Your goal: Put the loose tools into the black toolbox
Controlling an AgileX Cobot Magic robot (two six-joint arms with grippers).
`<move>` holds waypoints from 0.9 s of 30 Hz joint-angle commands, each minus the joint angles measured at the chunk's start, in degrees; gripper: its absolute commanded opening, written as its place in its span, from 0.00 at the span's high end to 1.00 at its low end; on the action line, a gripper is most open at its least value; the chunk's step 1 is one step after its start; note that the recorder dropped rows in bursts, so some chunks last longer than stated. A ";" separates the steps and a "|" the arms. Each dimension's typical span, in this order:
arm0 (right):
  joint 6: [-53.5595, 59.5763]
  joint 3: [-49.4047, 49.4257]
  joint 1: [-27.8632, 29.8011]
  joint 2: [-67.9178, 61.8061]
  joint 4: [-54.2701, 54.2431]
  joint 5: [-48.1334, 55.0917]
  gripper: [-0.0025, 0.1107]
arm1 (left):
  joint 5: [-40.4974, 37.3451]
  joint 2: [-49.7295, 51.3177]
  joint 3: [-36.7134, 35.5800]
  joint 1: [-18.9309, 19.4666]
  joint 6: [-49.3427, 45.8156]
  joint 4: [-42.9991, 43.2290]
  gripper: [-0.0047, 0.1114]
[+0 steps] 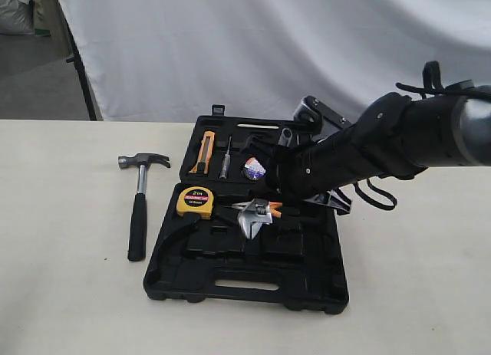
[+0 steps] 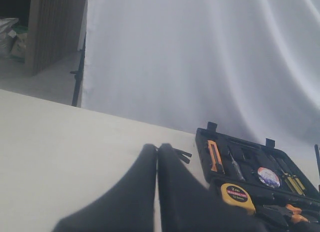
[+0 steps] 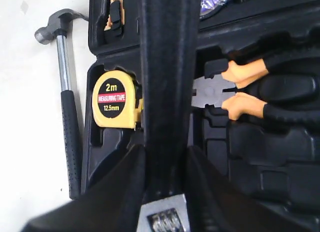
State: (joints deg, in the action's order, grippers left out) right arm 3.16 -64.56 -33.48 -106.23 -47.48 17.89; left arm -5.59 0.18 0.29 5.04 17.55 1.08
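Okay, the right gripper (image 3: 166, 154) is clamping the wrench (image 1: 254, 219) and hanging it over the near half of the toolbox (image 1: 245, 282), just above the gap between the tape measure (image 1: 195, 202) and the pliers (image 1: 274, 210). In the exterior view the wrench's long axis is running 12 to 6, with the silver head pointing at 6 and the black handle going toward 12 past the fingers. Likely the next move is turning it to line up with a free recess. Which recess is fitting it, cannot tell.

The left gripper (image 2: 158, 150) is sitting pinched together on nothing, well apart from the toolbox and not showing in the exterior view.

The hammer (image 1: 138, 205) is lying on the table (image 1: 61, 294) at 9 o'clock of the toolbox, just beside it, head at 12, handle at 6, not yet packed. Probably the left arm is sitting nearer to it.

The tape roll (image 1: 255, 169) is sitting in the far half, at 12 o'clock from the wrench head, alongside a knife (image 1: 203, 152) and a screwdriver (image 1: 225, 157).
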 commanded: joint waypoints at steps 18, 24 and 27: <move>-19.42 -0.69 -1.93 -1.62 -19.35 -2.96 0.98 | 0.51 -0.18 0.15 -0.23 0.27 -0.21 0.95; -28.86 -0.69 -8.03 -4.27 -20.32 -13.68 0.98 | 0.51 -0.18 0.15 -0.23 0.27 -0.21 0.95; -33.30 -0.69 -9.79 -4.66 -22.35 -14.79 0.98 | 0.51 -0.18 0.15 -0.23 0.27 -0.21 0.95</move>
State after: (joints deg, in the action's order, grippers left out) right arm -26.04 -64.56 -41.96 -110.77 -67.57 5.75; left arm -5.59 0.18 0.29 5.04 17.55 1.08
